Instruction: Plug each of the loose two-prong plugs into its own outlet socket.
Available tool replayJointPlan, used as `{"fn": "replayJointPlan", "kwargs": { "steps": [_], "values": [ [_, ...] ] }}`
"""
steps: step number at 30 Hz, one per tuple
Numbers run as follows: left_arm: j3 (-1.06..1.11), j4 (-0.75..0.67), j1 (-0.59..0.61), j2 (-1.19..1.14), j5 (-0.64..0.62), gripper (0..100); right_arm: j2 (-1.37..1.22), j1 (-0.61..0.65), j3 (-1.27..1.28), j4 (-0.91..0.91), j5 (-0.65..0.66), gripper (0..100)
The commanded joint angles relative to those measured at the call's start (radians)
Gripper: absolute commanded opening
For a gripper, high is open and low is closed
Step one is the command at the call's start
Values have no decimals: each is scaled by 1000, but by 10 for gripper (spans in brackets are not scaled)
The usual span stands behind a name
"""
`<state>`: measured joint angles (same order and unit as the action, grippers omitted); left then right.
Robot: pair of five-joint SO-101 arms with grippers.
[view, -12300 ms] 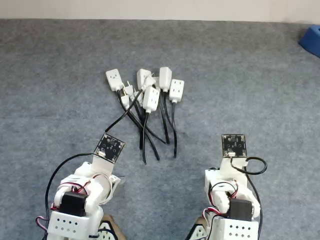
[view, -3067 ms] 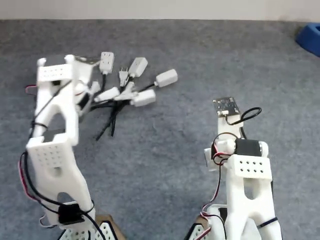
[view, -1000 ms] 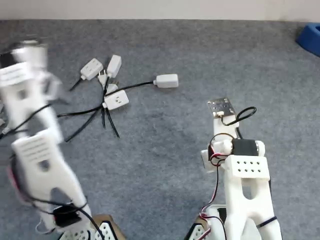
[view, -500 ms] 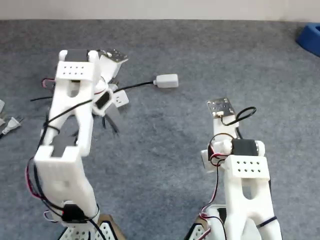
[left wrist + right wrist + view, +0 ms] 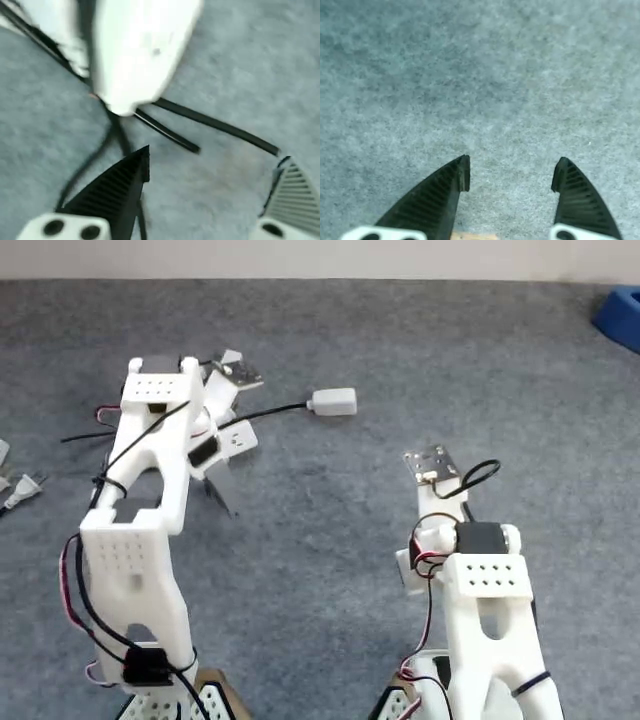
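Several white outlet sockets and plugs on black cords lie tangled at the back left of the grey carpet. One socket lies apart to the right on its cord, another sits beside the left arm. A loose two-prong plug lies at the far left edge. My left gripper is open just above the carpet, with a blurred white socket body and black cords ahead of it and nothing between its fingers. My right gripper is open over bare carpet; the right arm stands at the front right.
A blue object sits at the back right corner. A pale wall edge runs along the back. Grey carpet lies open between the two arms and toward the back right.
The left arm swung from the far left back over the cord tangle and now sits there. A plug has come to lie at the left edge. The right arm shifted slightly left.
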<state>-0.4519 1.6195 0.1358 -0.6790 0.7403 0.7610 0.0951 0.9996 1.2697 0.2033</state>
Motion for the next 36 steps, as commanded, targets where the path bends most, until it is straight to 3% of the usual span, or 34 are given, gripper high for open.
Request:
{"fn": "replayJointPlan", "kwargs": {
  "steps": [1, 12, 15, 20, 27, 33, 36],
  "values": [
    [-203, -8, 35, -81, 2, 379, 25, 5, -8, 2, 11, 271],
    [-466, 69, 41, -331, -187, 378, 25, 5, -8, 2, 11, 271],
    [-550, 129, 35, -325, -224, 331, 25, 5, -8, 2, 11, 271],
    [-576, 158, 61, -223, -226, 239, 25, 5, -8, 2, 11, 271],
    [-567, 150, 56, -119, -143, 239, 25, 5, -8, 2, 11, 271],
    [-565, 31, 28, -206, -61, 245, 25, 5, -8, 2, 32, 271],
    [-565, 31, 5, -262, -32, 306, 25, 5, -8, 2, 32, 271]
  ]
}}
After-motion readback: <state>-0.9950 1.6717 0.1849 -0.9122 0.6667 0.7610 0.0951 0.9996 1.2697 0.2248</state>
